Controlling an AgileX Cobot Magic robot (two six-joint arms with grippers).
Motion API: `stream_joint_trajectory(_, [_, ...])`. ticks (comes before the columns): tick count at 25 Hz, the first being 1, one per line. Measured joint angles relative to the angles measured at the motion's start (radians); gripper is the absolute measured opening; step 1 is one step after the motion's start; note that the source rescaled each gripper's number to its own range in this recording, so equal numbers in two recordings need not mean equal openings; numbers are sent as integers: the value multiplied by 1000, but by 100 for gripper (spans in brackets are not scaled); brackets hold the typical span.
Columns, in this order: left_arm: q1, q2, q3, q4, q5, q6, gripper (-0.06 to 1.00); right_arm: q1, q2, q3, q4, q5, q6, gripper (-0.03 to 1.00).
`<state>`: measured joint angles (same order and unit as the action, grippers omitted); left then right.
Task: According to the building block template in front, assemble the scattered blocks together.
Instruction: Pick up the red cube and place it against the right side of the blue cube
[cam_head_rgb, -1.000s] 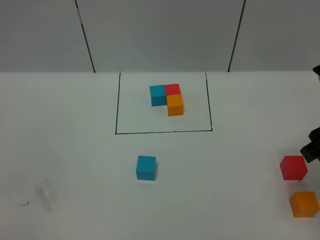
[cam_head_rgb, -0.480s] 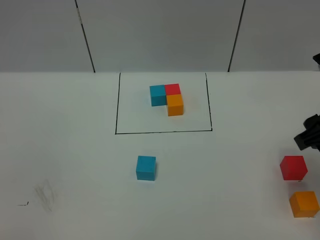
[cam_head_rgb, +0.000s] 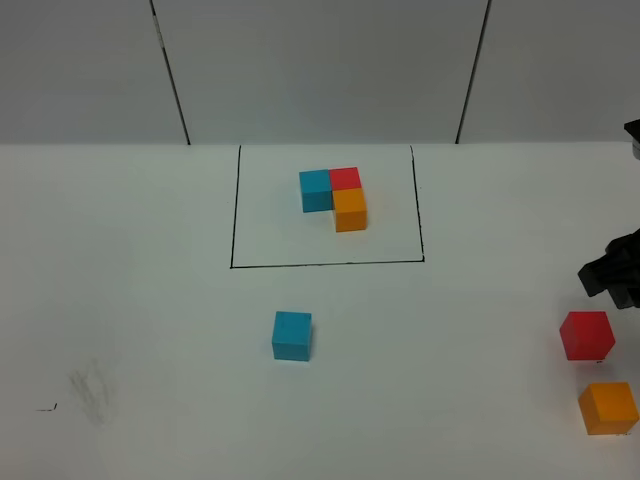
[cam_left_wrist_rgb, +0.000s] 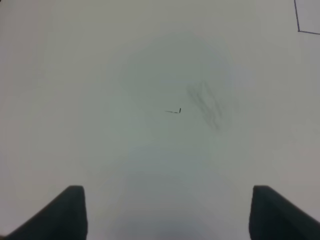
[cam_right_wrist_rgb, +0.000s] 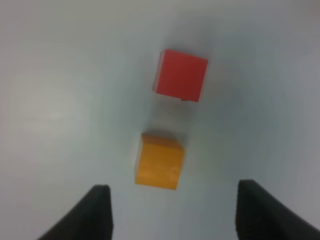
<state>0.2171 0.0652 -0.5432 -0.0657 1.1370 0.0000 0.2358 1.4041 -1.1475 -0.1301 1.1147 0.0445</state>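
Observation:
The template (cam_head_rgb: 334, 197) is a blue, red and orange L of cubes inside a thin black rectangle at the table's far middle. The loose blue cube (cam_head_rgb: 292, 335) sits alone in front of the frame. The loose red cube (cam_head_rgb: 586, 335) and loose orange cube (cam_head_rgb: 608, 408) lie at the right edge; both show in the right wrist view, red (cam_right_wrist_rgb: 180, 75) and orange (cam_right_wrist_rgb: 159, 160). My right gripper (cam_right_wrist_rgb: 172, 212) is open and empty above them; in the high view it (cam_head_rgb: 612, 276) is just behind the red cube. My left gripper (cam_left_wrist_rgb: 167, 215) is open and empty over bare table.
A grey smudge and small pen mark (cam_head_rgb: 88, 392) lie on the white table at the front left, also in the left wrist view (cam_left_wrist_rgb: 205, 102). A grey panelled wall (cam_head_rgb: 320, 70) stands behind the table.
My right gripper has moved up and a little left in the high view, away from the red cube. The cubes have not moved.

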Motion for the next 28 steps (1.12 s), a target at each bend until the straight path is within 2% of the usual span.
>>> stream_joint_trajectory(8, [0, 0, 0, 0, 0, 0, 61, 0, 158, -143, 20, 4, -4, 19])
stream_joint_trajectory(11, [0, 0, 0, 0, 0, 0, 61, -4, 201, -181, 12, 6, -26, 23])
stream_joint_trajectory(14, [0, 0, 0, 0, 0, 0, 61, -38, 232, -186, 30, 9, -45, 34])
stream_joint_trajectory(17, [0, 0, 0, 0, 0, 0, 61, -89, 251, -186, 52, 27, -45, 52])
stream_joint_trajectory(20, [0, 0, 0, 0, 0, 0, 61, -123, 251, -186, 52, 25, -45, 64])
stream_joint_trajectory(28, [0, 0, 0, 0, 0, 0, 61, -139, 295, -186, 54, -9, -45, 67])
